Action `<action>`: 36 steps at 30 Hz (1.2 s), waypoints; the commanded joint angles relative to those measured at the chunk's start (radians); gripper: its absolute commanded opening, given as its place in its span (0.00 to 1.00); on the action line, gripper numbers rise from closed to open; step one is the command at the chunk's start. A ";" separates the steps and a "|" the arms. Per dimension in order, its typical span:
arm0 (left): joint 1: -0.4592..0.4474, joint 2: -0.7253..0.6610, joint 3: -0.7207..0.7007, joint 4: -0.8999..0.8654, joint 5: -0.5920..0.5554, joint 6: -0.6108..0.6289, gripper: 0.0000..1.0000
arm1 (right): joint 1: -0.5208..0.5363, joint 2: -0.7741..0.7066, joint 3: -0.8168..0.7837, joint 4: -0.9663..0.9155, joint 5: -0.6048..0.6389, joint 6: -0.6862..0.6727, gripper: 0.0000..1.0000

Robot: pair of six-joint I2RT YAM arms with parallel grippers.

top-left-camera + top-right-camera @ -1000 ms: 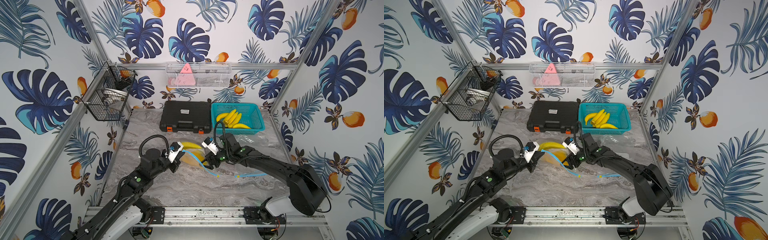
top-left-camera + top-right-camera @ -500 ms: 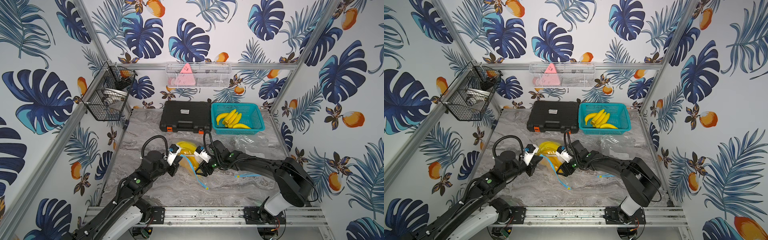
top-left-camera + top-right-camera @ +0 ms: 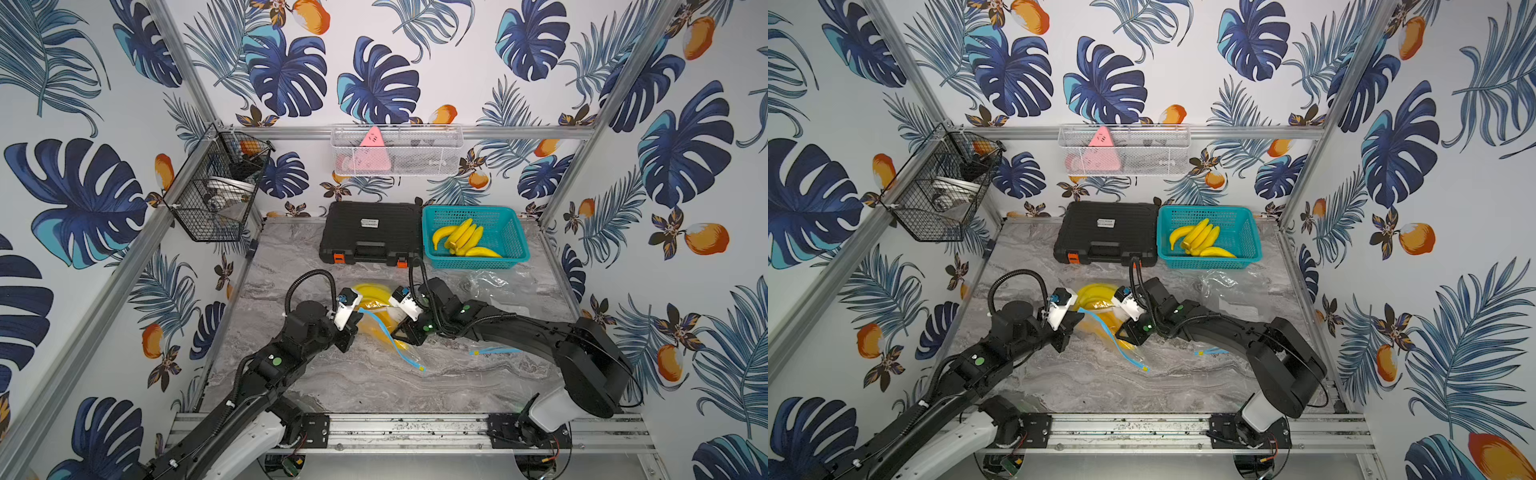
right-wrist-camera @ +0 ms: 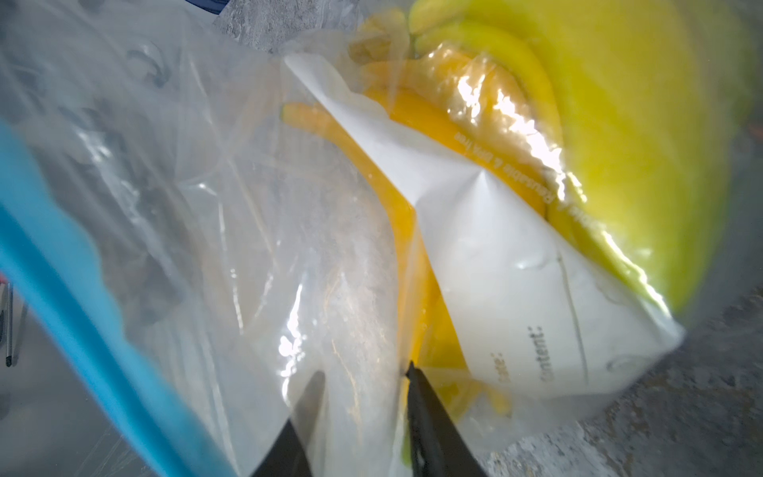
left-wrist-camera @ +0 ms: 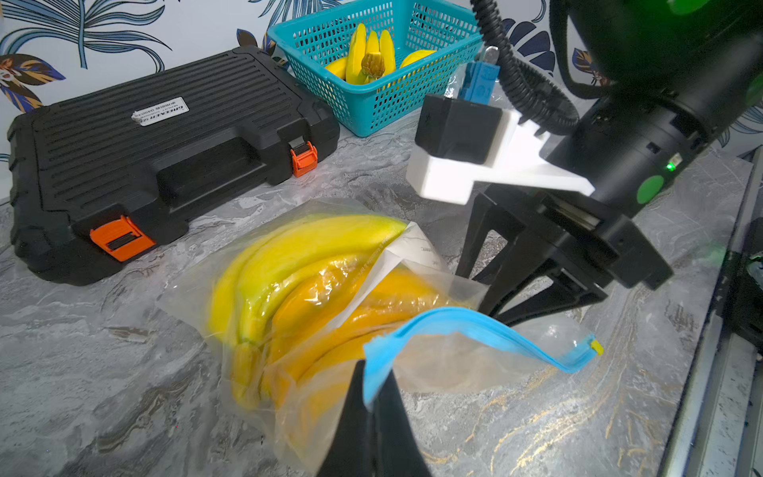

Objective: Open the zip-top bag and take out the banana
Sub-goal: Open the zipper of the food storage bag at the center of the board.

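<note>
Narrowed from a wide spread a second ago, the right gripper (image 4: 363, 378) fingers stand slightly apart with film of the zip-top bag (image 5: 437, 363) between them; I cannot tell whether they grip it. The left gripper (image 5: 373, 371) fingers pinch the blue zip strip (image 5: 475, 324). The bananas lie inside the bag on the counter (image 5: 103, 371). The opening step looks to be in hand; the next move calls for drawing the lips apart.

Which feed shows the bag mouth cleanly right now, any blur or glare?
Right wrist view: too close, bananas smeared at the edge, bright glare patches on the bag film. Left wrist view: sharp on the blue zip strip; the left fingers show only as a dark silhouette. Both top views: even light, bag small.
</note>
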 commanded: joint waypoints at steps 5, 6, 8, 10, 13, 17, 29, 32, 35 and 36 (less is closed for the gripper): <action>0.002 0.005 0.011 -0.012 -0.029 0.006 0.00 | -0.004 -0.008 0.018 -0.033 0.013 0.031 0.12; 0.001 0.010 0.014 -0.018 -0.039 0.005 0.00 | -0.006 -0.013 0.021 -0.036 0.008 0.036 0.09; 0.002 0.017 0.021 -0.030 -0.053 0.005 0.00 | -0.015 -0.023 0.025 -0.044 0.015 0.062 0.04; 0.001 0.024 0.029 -0.044 -0.104 -0.017 0.10 | -0.044 -0.035 0.028 -0.039 -0.034 0.101 0.00; 0.002 0.052 0.083 -0.122 -0.207 -0.082 0.50 | -0.115 -0.059 0.012 0.029 -0.131 0.207 0.00; -0.001 0.074 0.175 -0.267 -0.334 -0.263 0.71 | -0.202 -0.080 -0.017 0.189 -0.281 0.400 0.00; -0.129 -0.088 0.063 -0.189 -0.270 -0.618 0.79 | -0.247 -0.180 -0.103 0.448 -0.198 0.652 0.00; -0.216 -0.081 0.045 -0.166 -0.318 -0.674 0.78 | -0.248 -0.167 -0.093 0.444 -0.214 0.661 0.00; -0.284 -0.110 0.045 -0.146 -0.346 -0.706 0.78 | -0.248 -0.171 -0.117 0.471 -0.196 0.679 0.00; -0.296 -0.107 0.041 -0.120 -0.323 -0.717 0.79 | -0.247 -0.172 -0.124 0.484 -0.195 0.683 0.00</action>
